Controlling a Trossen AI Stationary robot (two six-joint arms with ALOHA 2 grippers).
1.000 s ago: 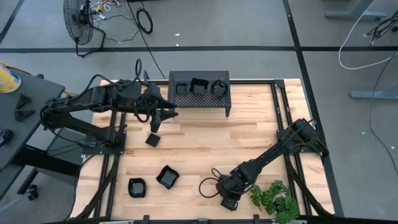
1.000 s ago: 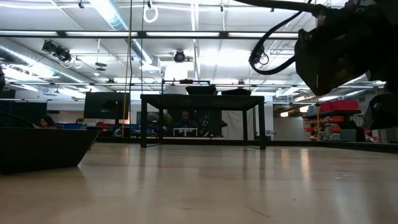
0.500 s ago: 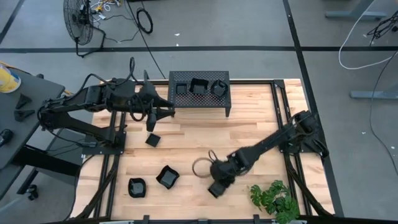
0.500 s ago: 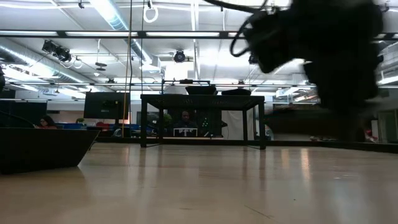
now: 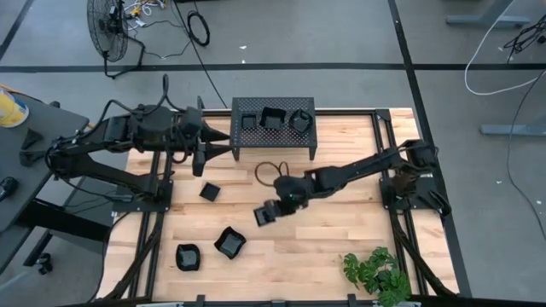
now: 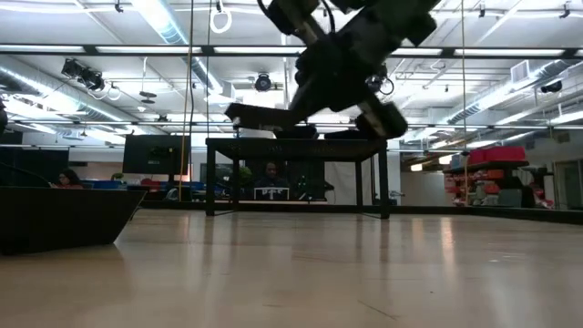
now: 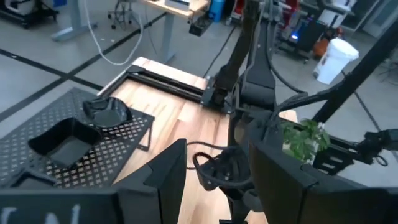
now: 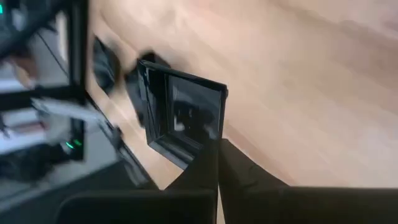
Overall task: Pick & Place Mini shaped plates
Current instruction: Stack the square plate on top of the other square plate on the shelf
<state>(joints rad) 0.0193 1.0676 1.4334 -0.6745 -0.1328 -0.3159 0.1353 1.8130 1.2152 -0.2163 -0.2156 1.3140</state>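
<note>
My right gripper (image 5: 275,210) hangs over the middle of the table, shut on a small square black plate (image 5: 264,216) that also shows in the right wrist view (image 8: 184,117) and, in mid-air, in the low view (image 6: 260,116). My left gripper (image 5: 229,150) waits open at the left end of the perforated stand (image 5: 309,143), touching nothing. Three plates sit on the stand's top: (image 5: 247,122), (image 5: 273,117), (image 5: 300,120). Three more rest on their bases on the table: (image 5: 209,191), (image 5: 229,242), (image 5: 188,256). My right gripper pinches the square plate by the rim of one side (image 8: 208,142), between its two fingers (image 8: 200,169). It comes slanting down from the table's right side. The plate is lifted clear of the table and juts out roughly level beyond the fingertips.
A potted plant (image 5: 375,271) stands at the table's near right corner. A cable loop (image 5: 270,171) rides on the right arm. A plate looms close to the low camera (image 6: 64,217). Bare wood lies between the stand and the near plates.
My right gripper has swung from the near right corner beside the plant toward the table's left and far side, to the middle, carrying the square plate clear of the table. My left gripper has drawn back a little toward the far left.
</note>
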